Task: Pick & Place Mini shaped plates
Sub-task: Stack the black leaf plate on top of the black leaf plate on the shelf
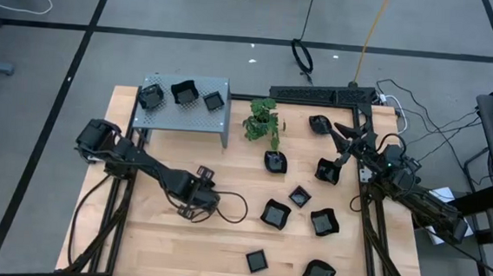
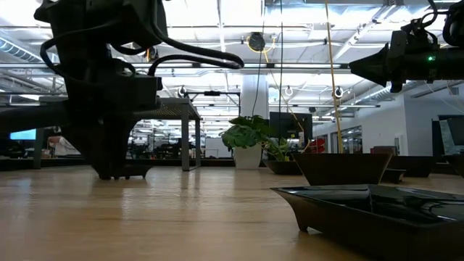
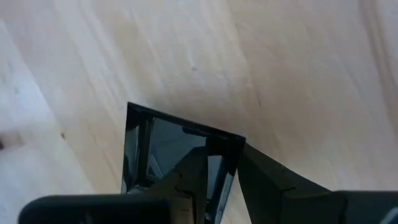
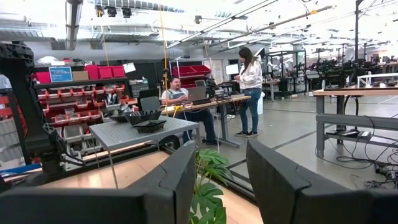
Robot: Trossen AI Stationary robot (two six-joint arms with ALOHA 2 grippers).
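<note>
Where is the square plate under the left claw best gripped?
By a straight rim wall of the square plate, from above, one finger inside, one outside: it lies flat, open side up. The left claw straddles that wall.

wooden table (image 1: 153,236), shelf (image 1: 181,116), plant (image 1: 263,122), perhaps nine plates (image 1: 275,214)

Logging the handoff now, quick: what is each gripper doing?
Left gripper: fingers shut on the rim of a square mini plate on the table.
Right gripper: open, holding nothing, raised.
</note>
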